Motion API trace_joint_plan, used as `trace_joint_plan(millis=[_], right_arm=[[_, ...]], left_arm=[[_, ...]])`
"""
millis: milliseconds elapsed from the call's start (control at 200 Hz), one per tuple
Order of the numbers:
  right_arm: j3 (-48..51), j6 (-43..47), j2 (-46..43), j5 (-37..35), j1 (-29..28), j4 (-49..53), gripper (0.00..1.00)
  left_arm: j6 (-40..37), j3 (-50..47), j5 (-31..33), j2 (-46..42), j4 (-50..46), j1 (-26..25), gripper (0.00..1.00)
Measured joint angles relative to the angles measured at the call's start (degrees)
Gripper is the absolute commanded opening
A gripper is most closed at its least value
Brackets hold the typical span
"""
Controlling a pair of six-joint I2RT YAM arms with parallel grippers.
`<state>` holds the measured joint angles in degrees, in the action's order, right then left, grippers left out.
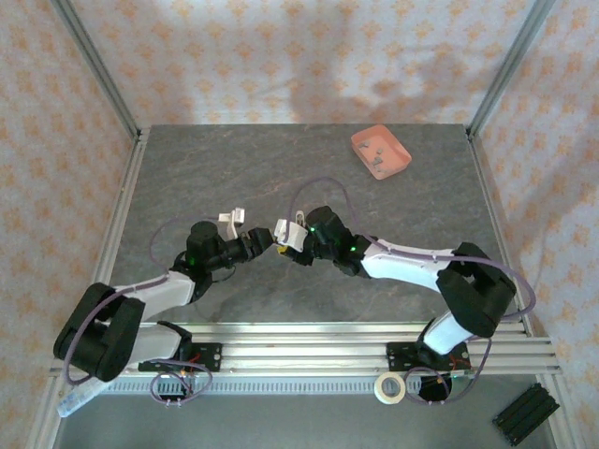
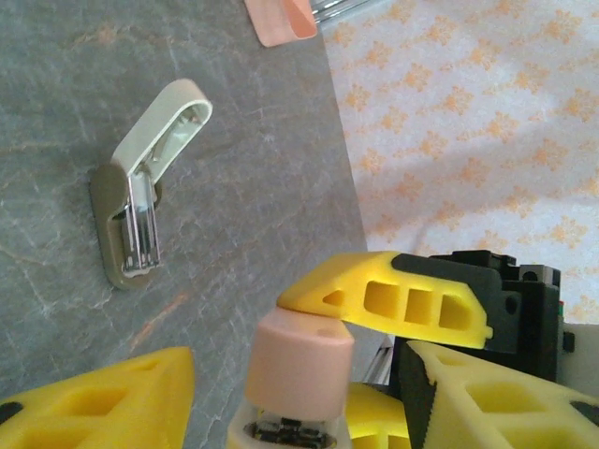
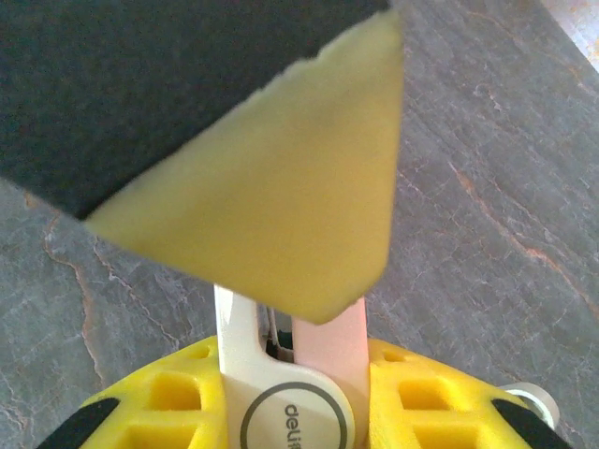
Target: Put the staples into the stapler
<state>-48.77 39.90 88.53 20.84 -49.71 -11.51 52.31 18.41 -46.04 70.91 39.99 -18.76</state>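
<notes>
Spread jaws on left tool (image 1: 263, 240), flanking end of pink stapler (image 2: 299, 360). Firm pinch on it by right tool (image 1: 292, 238), mid-table (image 1: 187, 168). Far right, in salmon tray (image 1: 399, 142): staples (image 1: 378, 157). Probably light, stiff, slippery, easily snapped; grip gently across long sides.

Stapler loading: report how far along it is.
Done: the cream stapler lies opened on the table. In hand: the right pincer grips the pink stapler, the left pincer open around its end. Left: the staples sit in the salmon tray, yet to be loaded.
</notes>
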Motion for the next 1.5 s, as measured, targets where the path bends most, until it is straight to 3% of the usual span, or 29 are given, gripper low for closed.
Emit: trace_joint_plan(millis=[816, 1146, 1501], right_arm=[[1.0, -0.9, -4.0, 0.6, -0.1, -0.8, 0.27], [1.0, -1.3, -4.8, 0.6, -0.1, -0.1, 0.26], [1.1, -1.3, -5.4, -0.1, -0.1, 0.4, 0.26]], left_arm=[[-4.2, 1.6, 0.6, -1.7, -3.5, -3.0, 0.46], [-4.3, 2.7, 1.2, -0.6, -2.4, -4.5, 0.35], [-4.6, 3.5, 1.3, -0.3, -2.1, -4.9, 0.14]])
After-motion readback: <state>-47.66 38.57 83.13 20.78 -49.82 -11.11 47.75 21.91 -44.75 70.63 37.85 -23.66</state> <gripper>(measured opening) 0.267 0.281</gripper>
